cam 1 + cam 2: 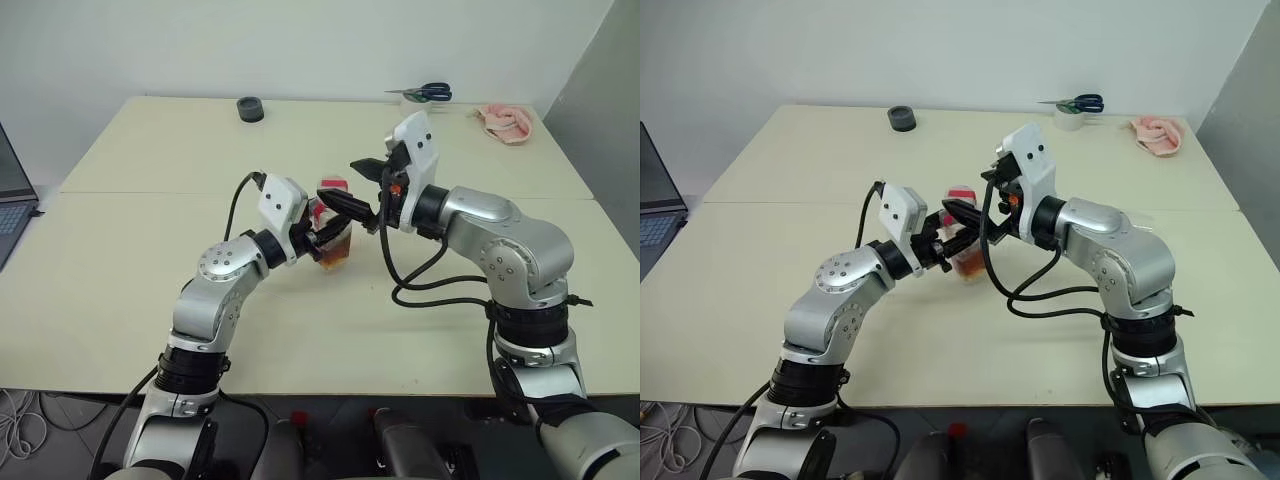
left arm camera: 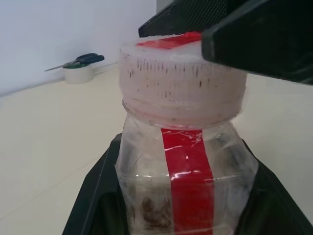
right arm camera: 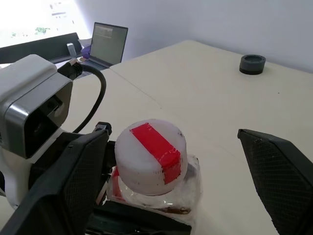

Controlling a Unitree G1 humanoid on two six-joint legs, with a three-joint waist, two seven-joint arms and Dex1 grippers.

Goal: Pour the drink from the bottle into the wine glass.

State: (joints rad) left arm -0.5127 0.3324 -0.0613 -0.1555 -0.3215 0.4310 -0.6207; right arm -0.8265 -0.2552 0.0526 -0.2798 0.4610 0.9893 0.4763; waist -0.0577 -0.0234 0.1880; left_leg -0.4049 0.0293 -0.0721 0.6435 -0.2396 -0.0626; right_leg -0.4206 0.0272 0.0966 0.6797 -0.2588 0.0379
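Observation:
My left gripper (image 1: 330, 240) is shut on the bottle (image 1: 335, 245) and holds it upright over the middle of the table (image 1: 150, 250). The bottle is clear plastic with a red strip down its side (image 2: 188, 181) and a whitish cap (image 3: 150, 156) with red tape across the top. A little amber drink (image 1: 336, 260) lies in its bottom. My right gripper (image 1: 355, 188) is open at cap height, with one black finger (image 3: 68, 186) on each side of the cap and a gap to it. The wine glass is out of view.
A black round lid (image 1: 250, 109) lies at the table's far left. Scissors rest on a tape roll (image 1: 425, 93) at the far edge, and a pink cloth (image 1: 503, 122) lies at the far right. A laptop (image 1: 10, 200) sits off the left side.

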